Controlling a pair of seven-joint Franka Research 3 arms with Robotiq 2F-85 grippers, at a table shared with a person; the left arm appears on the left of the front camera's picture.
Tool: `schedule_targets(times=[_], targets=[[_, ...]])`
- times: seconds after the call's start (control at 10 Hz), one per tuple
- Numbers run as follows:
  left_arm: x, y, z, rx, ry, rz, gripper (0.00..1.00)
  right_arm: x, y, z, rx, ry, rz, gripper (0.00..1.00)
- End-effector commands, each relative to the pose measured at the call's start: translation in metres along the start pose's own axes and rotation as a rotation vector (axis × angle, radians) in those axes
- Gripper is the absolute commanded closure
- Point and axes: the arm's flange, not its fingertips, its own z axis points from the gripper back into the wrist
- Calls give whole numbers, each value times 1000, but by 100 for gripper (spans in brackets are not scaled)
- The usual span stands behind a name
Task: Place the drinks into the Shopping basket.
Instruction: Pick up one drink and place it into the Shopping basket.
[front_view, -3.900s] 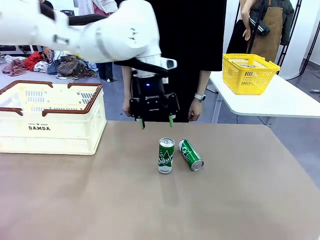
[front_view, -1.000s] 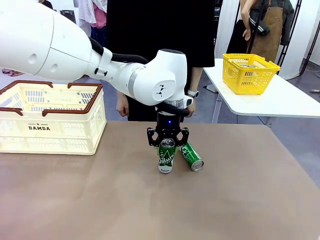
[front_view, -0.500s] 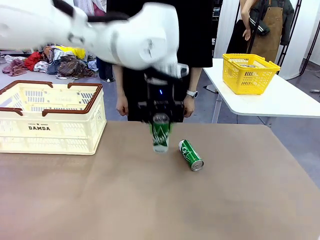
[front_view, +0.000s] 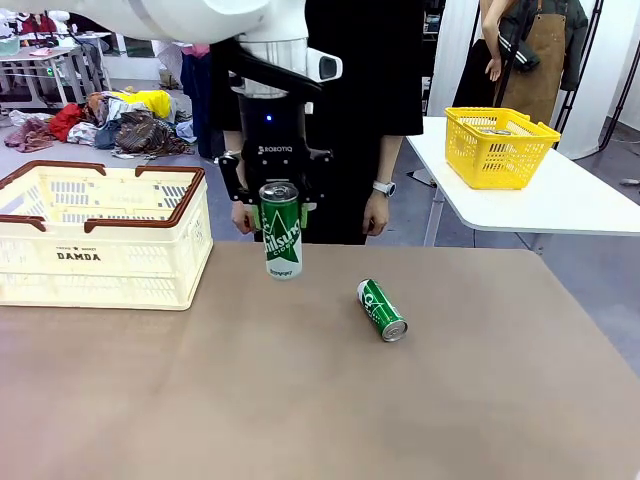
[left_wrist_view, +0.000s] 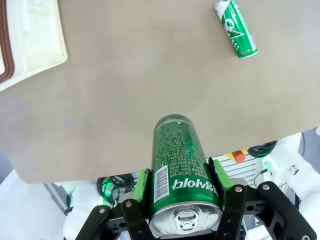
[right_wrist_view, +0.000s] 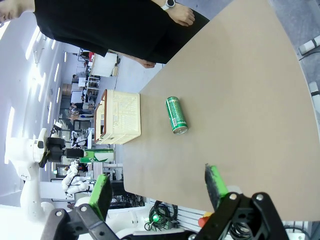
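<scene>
My left gripper (front_view: 282, 214) is shut on an upright green can (front_view: 283, 245), held in the air above the table's far edge, to the right of the Shopping basket (front_view: 100, 262). In the left wrist view the can (left_wrist_view: 181, 160) sits between the green pads (left_wrist_view: 143, 184), silver top towards the camera. A second green can (front_view: 382, 309) lies on its side on the table; it also shows as a can (left_wrist_view: 236, 28) far ahead of the wrist. My right gripper (right_wrist_view: 159, 190) is open, high above the table, with the lying can (right_wrist_view: 176, 115) and the basket (right_wrist_view: 120, 117) off ahead of it.
A person in black stands at the far edge, both hands (front_view: 377, 210) hanging by the table. A yellow mesh basket (front_view: 498, 147) sits on a white side table (front_view: 560, 200) at the right. The basket's corner (left_wrist_view: 30, 45) shows in the left wrist view.
My left gripper closed on the standing can, lifted it off the table and carried it up and left towards the cream basket. The lying can stayed put.
</scene>
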Motion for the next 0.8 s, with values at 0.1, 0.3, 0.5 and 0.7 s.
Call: schedule_targets(times=[0.1,0.3,0.5,0.7], targets=[[10,-7,-3,-6,3,-6,100,2,1,2,21,-8,22,0],[18,-7,-18,23,100,-107,100,2,1,2,21,-8,22,0],[44,66,33,-106,-216,38,100,2,1,2,21,-8,22,0],[65,137,77,-157,-413,108,100,2,1,2,21,-8,22,0]])
